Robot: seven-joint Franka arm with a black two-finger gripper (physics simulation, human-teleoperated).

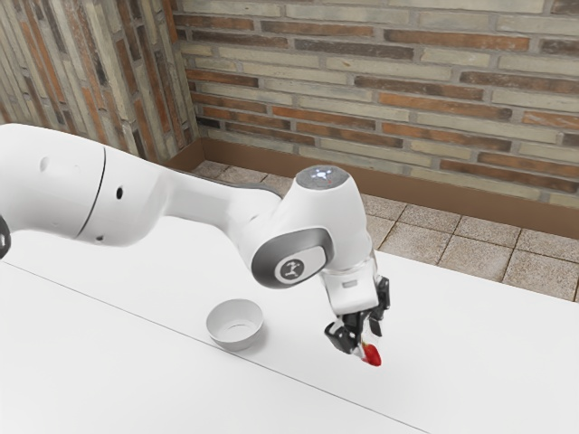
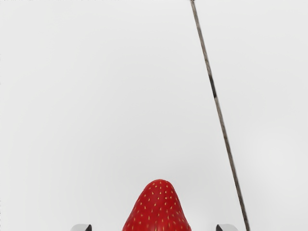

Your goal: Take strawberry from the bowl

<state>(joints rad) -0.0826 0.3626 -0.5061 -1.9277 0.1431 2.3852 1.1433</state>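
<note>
The brick wall (image 1: 362, 72) rises well beyond the bowl, with the tiled floor (image 1: 434, 237) running along its foot, between it and the table. Nearer comes the white table (image 1: 109, 389), which carries the bowl, and a thin dark seam (image 1: 136, 316) crosses its top, passing right by the bowl's base. The white Franka arm (image 1: 204, 199) enters from the exterior view's left, arches over beyond the bowl and bends down on the bowl's exterior-view right. The round white bowl (image 1: 233, 340) itself stands upright on the tabletop, its open side up. Off to its exterior-view right, near but apart from it, hangs the black two-finger gripper (image 1: 368, 344), pointing downward. It is closed on the strawberry – the fingers (image 2: 228, 227) stand partly apart, one on either side of the fruit. The red strawberry (image 1: 372, 354) is outside the bowl, on the bowl's exterior-view right, its green leafy end up toward the hand and its pointed, seed-dotted tip reaching out past the fingers – how high it sits above the bowl's base, I cannot tell
</note>
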